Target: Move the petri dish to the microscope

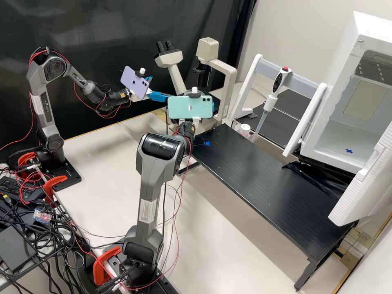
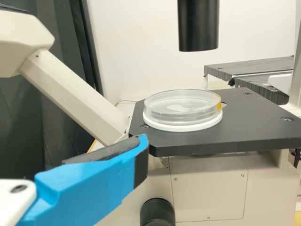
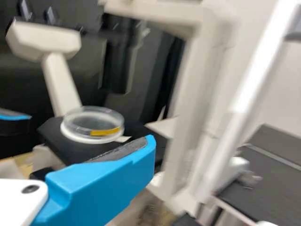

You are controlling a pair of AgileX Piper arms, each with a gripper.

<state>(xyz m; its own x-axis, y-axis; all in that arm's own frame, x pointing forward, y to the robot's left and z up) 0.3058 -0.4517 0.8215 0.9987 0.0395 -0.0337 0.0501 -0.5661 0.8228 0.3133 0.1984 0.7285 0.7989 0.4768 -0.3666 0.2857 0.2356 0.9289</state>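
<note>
In the high view my left gripper [image 1: 158, 87] is at the eyepiece side of the beige microscope [image 1: 229, 75], fingers apart. My right gripper [image 1: 214, 105] is in front of the microscope, partly behind the phone on its wrist. The clear petri dish [image 2: 182, 110], on a white base with a yellow mark on its side, rests flat on the black stage [image 2: 254, 125]. One finger of the open left gripper [image 2: 136, 157] is below and beside it, not touching. In the right wrist view the dish [image 3: 92, 123] stands beyond my right gripper [image 3: 141, 157], open and holding nothing.
Microscope eyepieces [image 1: 164, 47] and a dark tube [image 2: 198, 26] rise around the stage. Right of the microscope are a pipette [image 1: 277, 83] on a white stand and a white-lidded bottle [image 1: 244, 130]. A low black platform [image 1: 261, 179] leads to an open white chamber [image 1: 343, 139].
</note>
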